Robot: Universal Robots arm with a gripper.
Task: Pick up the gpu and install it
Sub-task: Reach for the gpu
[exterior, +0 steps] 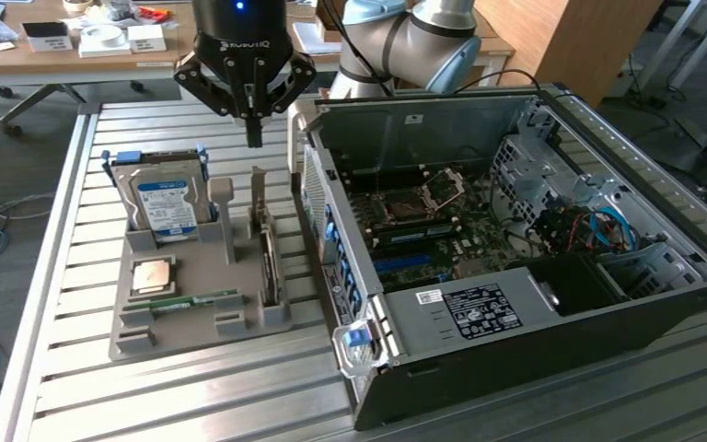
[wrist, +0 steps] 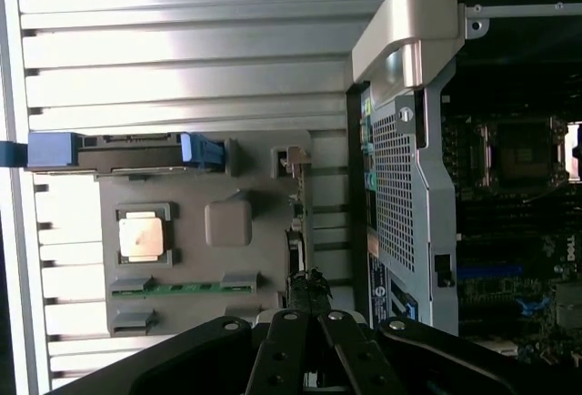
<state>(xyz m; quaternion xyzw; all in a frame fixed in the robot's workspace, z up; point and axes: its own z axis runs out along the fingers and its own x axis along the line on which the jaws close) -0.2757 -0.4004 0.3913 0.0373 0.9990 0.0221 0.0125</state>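
Note:
The gpu (exterior: 262,247) stands on edge in a slot of the grey tray (exterior: 179,336), a thin card with its silver bracket end toward the far side. In the wrist view the gpu (wrist: 293,231) appears edge-on, running from its bracket toward my fingertips. My gripper (exterior: 253,138) hangs above the far end of the tray, just over the gpu's bracket end, shut with nothing between its fingers. From the wrist camera the gripper (wrist: 307,288) lines up over the card's edge. The open computer case (exterior: 648,304) lies beside the tray, motherboard (exterior: 446,230) exposed.
The tray also holds a silver hard drive (exterior: 165,204) with a blue-white label, a CPU (exterior: 151,274) and a narrow green memory stick (exterior: 196,301). The case's side wall (wrist: 400,195) sits close beside the gpu slot. Desks with clutter stand beyond the slatted metal table (exterior: 144,396).

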